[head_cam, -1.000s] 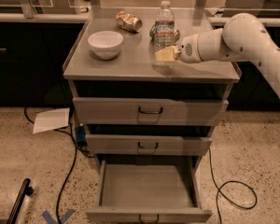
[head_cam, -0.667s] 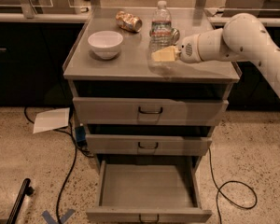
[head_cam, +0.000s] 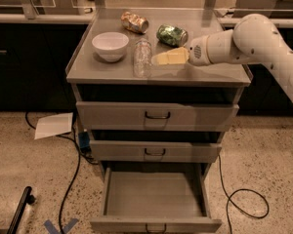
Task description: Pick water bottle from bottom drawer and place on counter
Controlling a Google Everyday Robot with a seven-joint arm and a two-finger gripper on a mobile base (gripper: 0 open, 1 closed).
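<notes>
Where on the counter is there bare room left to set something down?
Bare: the front-right strip of the counter under the arm, and the back-right corner behind the green can. Crowded: the middle, where the bowl, tan-and-orange can, water bottle and gripper sit close together.

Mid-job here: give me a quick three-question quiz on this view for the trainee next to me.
1. True or false: the bottom drawer is pulled open.
2. Which thing sits between the gripper and the white bowl? A) water bottle B) green can C) tan-and-orange can
3. Fill in: the water bottle rests on the ____.

Key: 1 true; 2 A; 3 counter.
</notes>
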